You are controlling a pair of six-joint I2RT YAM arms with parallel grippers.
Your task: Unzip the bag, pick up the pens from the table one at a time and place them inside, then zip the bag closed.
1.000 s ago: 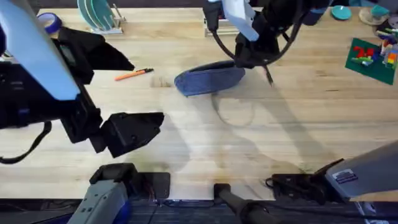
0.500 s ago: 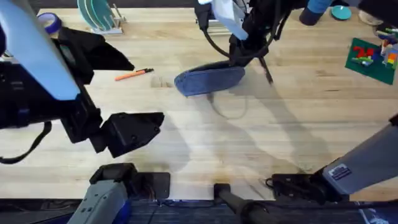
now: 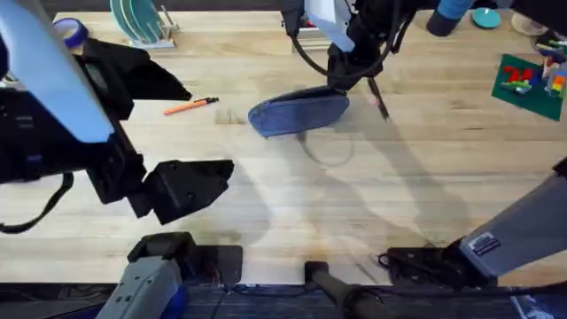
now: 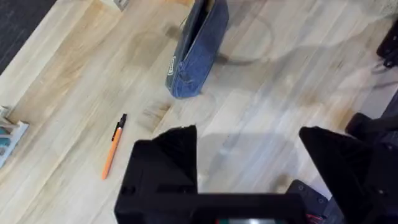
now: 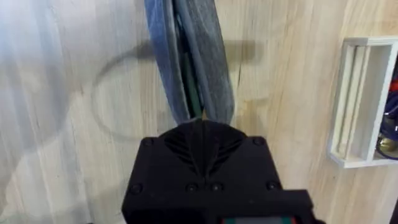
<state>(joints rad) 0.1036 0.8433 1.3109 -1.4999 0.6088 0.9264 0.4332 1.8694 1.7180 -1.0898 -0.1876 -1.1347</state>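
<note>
Bag (image 3: 298, 112) lengthwise across table (image 3: 354, 204)

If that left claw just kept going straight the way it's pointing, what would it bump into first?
Judging from its wrist view, the left gripper points across bare table toward the blue-grey bag. It would probably touch the tabletop first, short of the bag; the orange pen lies off to one side. Depth is hard to judge.
</note>
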